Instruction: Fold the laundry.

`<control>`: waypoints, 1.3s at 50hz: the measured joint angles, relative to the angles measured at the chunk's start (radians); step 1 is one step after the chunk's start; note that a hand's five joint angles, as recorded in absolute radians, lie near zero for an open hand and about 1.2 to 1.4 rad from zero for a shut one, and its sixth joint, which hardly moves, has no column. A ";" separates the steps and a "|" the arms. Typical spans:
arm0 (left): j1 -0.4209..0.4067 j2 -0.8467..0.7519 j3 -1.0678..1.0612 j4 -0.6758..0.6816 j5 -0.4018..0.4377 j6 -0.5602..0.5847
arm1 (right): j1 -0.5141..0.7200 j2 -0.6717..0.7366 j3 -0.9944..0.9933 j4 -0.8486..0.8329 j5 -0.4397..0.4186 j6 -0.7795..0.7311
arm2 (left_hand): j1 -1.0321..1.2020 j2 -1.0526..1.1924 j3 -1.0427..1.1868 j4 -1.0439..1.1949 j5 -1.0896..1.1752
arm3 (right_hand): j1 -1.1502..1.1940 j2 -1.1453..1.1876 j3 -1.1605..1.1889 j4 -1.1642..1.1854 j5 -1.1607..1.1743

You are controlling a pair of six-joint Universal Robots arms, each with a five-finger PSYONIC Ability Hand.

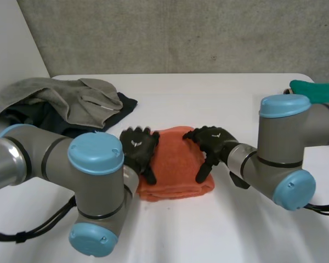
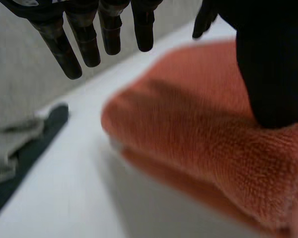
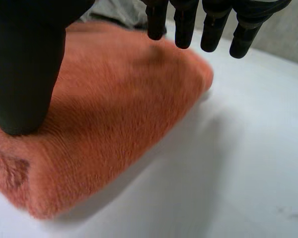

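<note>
Two hands are resting on one folded orange towel (image 1: 175,164), centre of frame in the head view. The left hand (image 1: 138,149) is on its left edge, the right hand (image 1: 211,143) on its right edge. A clothes pile (image 1: 60,104) is lying upper left on the table (image 1: 219,98).

Left wrist view: the left hand (image 2: 270,74) is pressing its thumb into the towel (image 2: 188,124), fingers (image 2: 84,44) hanging straight and gripping nothing.

Right wrist view: the right hand (image 3: 27,74) is doing likewise, thumb on the towel (image 3: 124,109), fingers (image 3: 186,27) straight above it.
</note>
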 measured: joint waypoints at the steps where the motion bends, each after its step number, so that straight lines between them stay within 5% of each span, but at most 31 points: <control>1: 0.001 -0.004 -0.001 -0.013 -0.003 0.001 | 0.000 0.009 -0.007 0.003 0.000 -0.006 | 0.000 0.000 0.000 0.000 0.000 | 0.000 0.000 0.000 0.000 0.000; 16: 0.024 0.098 0.001 -0.082 0.003 0.032 | 0.024 -0.086 0.037 -0.027 0.133 -0.262 | 0.000 0.000 0.000 0.000 -0.005 | 0.000 0.000 0.000 0.000 0.000; 23: 0.073 0.171 0.072 -0.083 0.089 0.071 | 0.100 -0.172 0.167 -0.155 0.162 -0.288 | 0.000 0.000 0.000 0.000 -0.005 | 0.000 0.000 0.000 0.000 0.000; 33: 0.127 0.208 0.215 -0.187 0.489 0.073 | 0.233 -0.220 0.454 -0.459 0.156 -0.301 | 0.000 0.000 0.000 0.000 -0.005 | 0.000 0.000 0.000 0.000 0.000; 39: 0.143 0.198 0.256 -0.254 0.631 0.069 | 0.247 -0.128 0.451 -0.558 0.156 -0.329 | 0.000 0.000 0.000 0.000 -0.005 | 0.000 0.000 0.000 0.000 0.000; 58: 0.145 0.177 0.262 -0.251 0.637 0.068 | 0.232 0.001 0.311 -0.676 0.148 -0.443 | 0.000 0.000 0.000 0.000 -0.005 | 0.184 0.171 0.206 0.204 0.175; 62: 0.146 0.177 0.265 -0.251 0.637 0.069 | 0.232 0.020 0.272 -0.672 0.145 -0.438 | 0.000 0.000 0.000 0.000 -0.005 | 0.264 0.275 0.282 0.282 0.243; 65: 0.147 0.177 0.266 -0.251 0.637 0.069 | 0.232 0.038 0.243 -0.667 0.142 -0.436 | 0.000 0.000 0.000 0.000 -0.005 | 0.583 0.615 0.611 0.608 0.549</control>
